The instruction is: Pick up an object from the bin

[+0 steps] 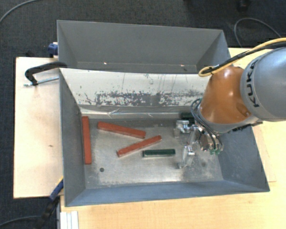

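My gripper [185,144] hangs low over the right part of the bin floor, its two metal fingers spread apart with nothing between them. Just left of it lies a dark green flat bar [158,152], close to the lower fingertip [187,152] but apart from it. A reddish-brown stick [138,146] lies slanted right above the green bar. Another reddish-brown stick [121,129] lies further left and up.
A third reddish-brown stick [86,140] lies along the left wall of the bin. A small dark dot [101,170] sits on the floor near the front left. The orange cover of the arm hangs over the bin's right side.
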Robot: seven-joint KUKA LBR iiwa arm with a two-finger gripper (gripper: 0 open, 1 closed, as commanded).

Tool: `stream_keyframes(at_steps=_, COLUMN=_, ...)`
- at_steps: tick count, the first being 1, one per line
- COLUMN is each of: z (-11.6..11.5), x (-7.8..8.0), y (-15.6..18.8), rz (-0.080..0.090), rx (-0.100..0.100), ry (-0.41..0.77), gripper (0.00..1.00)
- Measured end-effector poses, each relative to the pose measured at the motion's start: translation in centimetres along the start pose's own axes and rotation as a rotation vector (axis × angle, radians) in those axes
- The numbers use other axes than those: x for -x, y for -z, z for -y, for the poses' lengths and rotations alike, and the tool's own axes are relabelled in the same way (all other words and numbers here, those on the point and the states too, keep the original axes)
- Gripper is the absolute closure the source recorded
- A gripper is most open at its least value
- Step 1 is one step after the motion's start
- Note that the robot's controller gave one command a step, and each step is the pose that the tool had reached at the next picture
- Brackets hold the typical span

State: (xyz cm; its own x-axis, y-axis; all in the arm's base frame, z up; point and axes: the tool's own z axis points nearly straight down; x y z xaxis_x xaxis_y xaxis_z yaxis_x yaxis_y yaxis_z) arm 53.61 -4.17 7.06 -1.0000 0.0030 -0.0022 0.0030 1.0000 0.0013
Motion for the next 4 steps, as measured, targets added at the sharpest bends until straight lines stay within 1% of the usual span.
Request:
stream_keyframes(at_steps=1, z=-5.7, x=-1.2, y=0.0, rz=-0.002, rx=0.0, ry=0.226, gripper=0.0)
stream_keyframes(at_steps=2, z=-5.7, x=-1.2, y=0.0, rz=-0.002, rx=0.0, ry=0.226, gripper=1.0)
stream_keyframes(at_steps=3, z=-8.5, x=0.7, y=11.9, rz=0.011, rx=-0.001, ry=0.511, gripper=1.0)
stream_keyframes(at_steps=4, z=-14.8, x=-1.4, y=18.3, rz=0.01, rx=0.0, ry=0.923, gripper=1.0)
